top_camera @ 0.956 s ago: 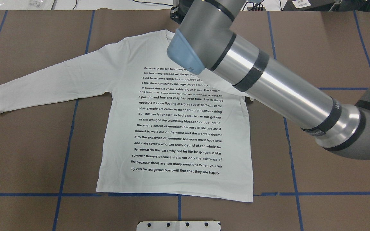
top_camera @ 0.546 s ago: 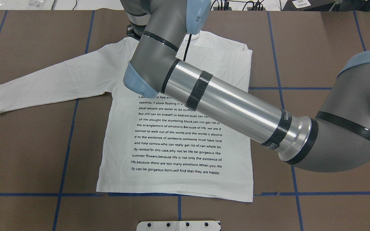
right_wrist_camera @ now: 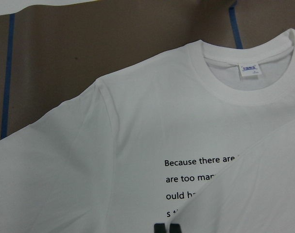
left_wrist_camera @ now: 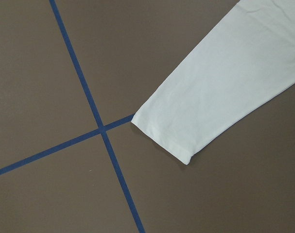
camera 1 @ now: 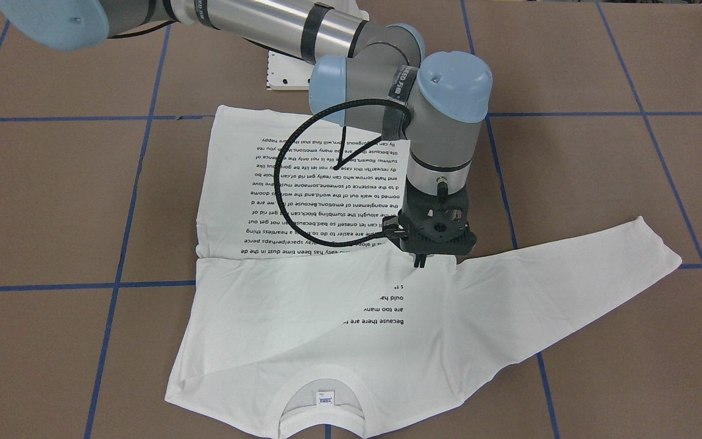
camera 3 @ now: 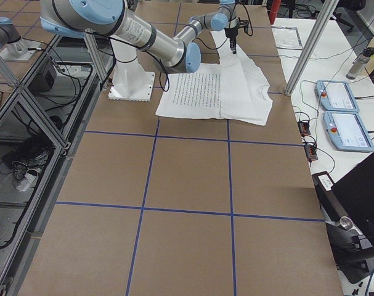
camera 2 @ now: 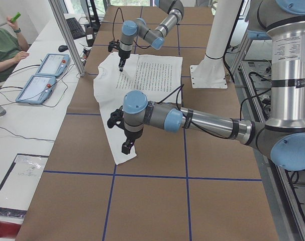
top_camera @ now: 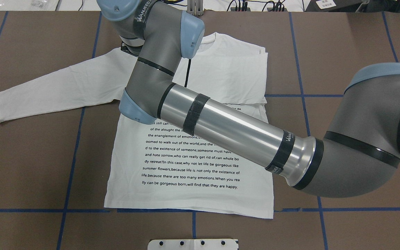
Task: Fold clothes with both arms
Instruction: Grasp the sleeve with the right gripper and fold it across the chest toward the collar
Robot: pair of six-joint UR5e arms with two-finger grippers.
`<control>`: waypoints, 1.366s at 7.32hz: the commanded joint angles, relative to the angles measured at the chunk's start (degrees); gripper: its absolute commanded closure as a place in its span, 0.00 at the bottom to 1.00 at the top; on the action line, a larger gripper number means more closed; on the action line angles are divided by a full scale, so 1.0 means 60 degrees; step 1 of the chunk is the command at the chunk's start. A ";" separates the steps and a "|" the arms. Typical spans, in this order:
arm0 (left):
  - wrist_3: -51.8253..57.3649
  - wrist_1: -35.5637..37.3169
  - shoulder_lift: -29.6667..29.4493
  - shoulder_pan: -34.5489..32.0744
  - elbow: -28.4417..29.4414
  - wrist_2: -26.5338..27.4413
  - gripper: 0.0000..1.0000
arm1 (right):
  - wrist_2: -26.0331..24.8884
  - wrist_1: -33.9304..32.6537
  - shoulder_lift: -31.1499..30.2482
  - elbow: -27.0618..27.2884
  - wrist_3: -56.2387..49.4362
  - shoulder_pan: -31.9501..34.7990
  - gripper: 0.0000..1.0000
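Observation:
The white long-sleeved T-shirt [top_camera: 189, 156] lies flat, text side up, collar [camera 1: 325, 378] far from the robot. Its right sleeve is folded across the chest and covers part of the text [camera 1: 302, 292]. My right gripper [camera 1: 418, 262] points down over the upper chest, shut on the end of that folded sleeve; its fingertips [right_wrist_camera: 160, 228] show at the right wrist view's bottom edge. The left sleeve lies stretched out, its cuff [left_wrist_camera: 171, 141] on the brown table. My left gripper [camera 2: 127, 146] hovers over that cuff; I cannot tell whether it is open or shut.
Blue tape lines [top_camera: 71, 139] cross the brown table. A white base plate [top_camera: 193, 244] sits at the near edge. Two teach pendants [camera 2: 41, 75] and a seated operator [camera 2: 4, 45] are beyond the far side. Aluminium posts [camera 2: 67, 35] stand at the table's edge.
My right arm has swung across the shirt toward the overhead view's left. The right sleeve now lies folded over the upper chest, covering the top lines of text.

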 commanded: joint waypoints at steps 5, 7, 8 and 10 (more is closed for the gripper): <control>0.0029 -0.0320 -0.0327 0.0015 0.0076 -0.0015 0.00 | 0.0187 0.0064 0.0209 -0.0059 -0.0401 0.0028 0.01; 0.0000 -0.0571 -0.1158 0.0029 0.1111 -0.0015 0.00 | 0.0144 0.0107 -0.0591 0.1282 -0.0214 0.0043 0.01; 0.0043 -0.0716 -0.1178 0.0029 0.1392 -0.0029 0.00 | 0.0129 0.0992 -0.1134 0.1654 -0.0025 0.0058 0.03; 0.0000 -0.2219 -0.1252 0.0044 0.2241 -0.0015 0.00 | 0.0260 0.1280 -0.1446 0.1730 -0.0137 0.0420 0.17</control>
